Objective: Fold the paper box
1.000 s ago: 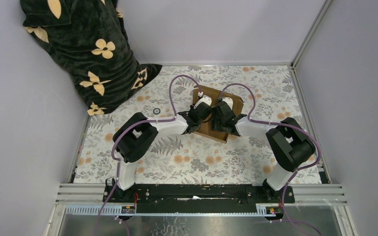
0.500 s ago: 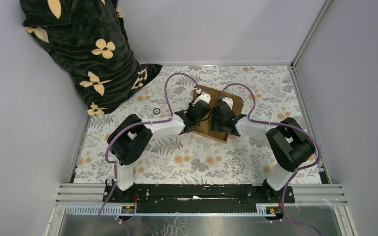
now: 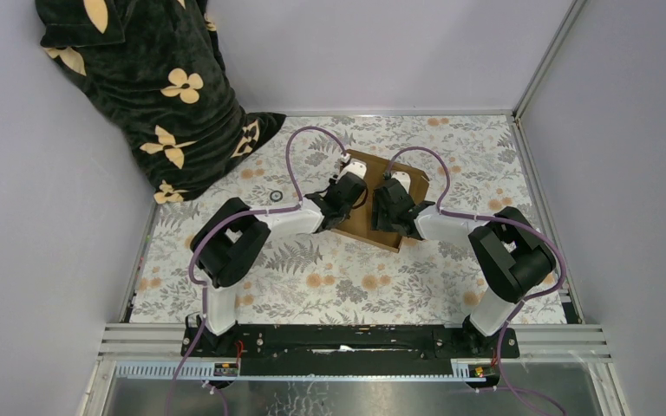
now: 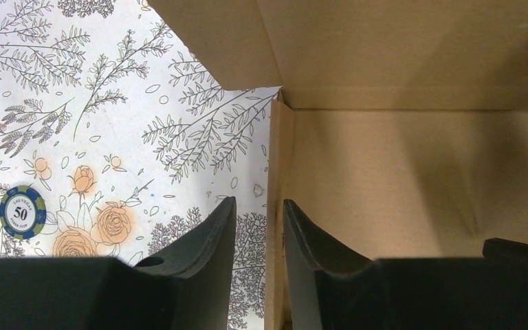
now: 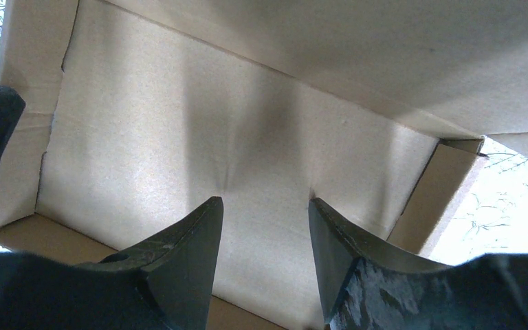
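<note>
Left wrist: left claw [image 4: 258, 203] released, straddling a wall of the box [image 4: 412, 172]. Right claw [image 5: 265, 201] released over its floor. Cardboard looks light, stiff, crease-prone — pinch wall edges, not panels.

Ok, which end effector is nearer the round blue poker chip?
Left: the left end effector straddles the brown cardboard box's wall facing the chip; right end effector hangs over the box floor, farther off.
</note>
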You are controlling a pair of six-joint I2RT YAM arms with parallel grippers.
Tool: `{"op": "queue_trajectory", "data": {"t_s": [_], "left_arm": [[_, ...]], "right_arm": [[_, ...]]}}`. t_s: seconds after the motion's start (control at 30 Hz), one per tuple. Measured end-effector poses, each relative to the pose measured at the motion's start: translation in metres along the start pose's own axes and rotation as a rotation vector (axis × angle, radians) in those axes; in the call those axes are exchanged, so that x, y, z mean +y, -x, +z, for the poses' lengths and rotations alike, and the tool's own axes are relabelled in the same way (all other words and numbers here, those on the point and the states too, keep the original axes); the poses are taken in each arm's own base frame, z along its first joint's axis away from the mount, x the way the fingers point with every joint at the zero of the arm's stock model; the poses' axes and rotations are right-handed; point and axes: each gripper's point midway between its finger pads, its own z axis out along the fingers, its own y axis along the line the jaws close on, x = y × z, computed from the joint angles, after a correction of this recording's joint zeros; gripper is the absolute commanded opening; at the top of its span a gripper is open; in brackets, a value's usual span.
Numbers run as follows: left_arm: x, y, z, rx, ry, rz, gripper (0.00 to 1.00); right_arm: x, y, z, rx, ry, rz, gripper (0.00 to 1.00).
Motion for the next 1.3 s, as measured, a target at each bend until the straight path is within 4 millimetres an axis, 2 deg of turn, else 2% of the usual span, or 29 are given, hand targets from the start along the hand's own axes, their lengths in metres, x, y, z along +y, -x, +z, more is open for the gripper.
{"op": "queue_trajectory", "data": {"t_s": [0.6,0.87,1.3], "left_arm": [[-0.011,0.005,0.017,-0.06,-0.029,-0.056,0.38],[-0.009,-0.005,0.021,-0.072,-0.025,-0.068,0.38],[-0.01,0.012,0.025,-0.153,-0.015,-0.108,0.37]], "right_arm": [[-0.006,-0.005,-0.011,0.023,-0.013,-0.019,0.59],[-0.01,-0.011,-0.011,0.036,-0.019,-0.027,0.59],[-0.008,-0.013,-0.012,0.044,-0.004,-0.036,0.59]]}}
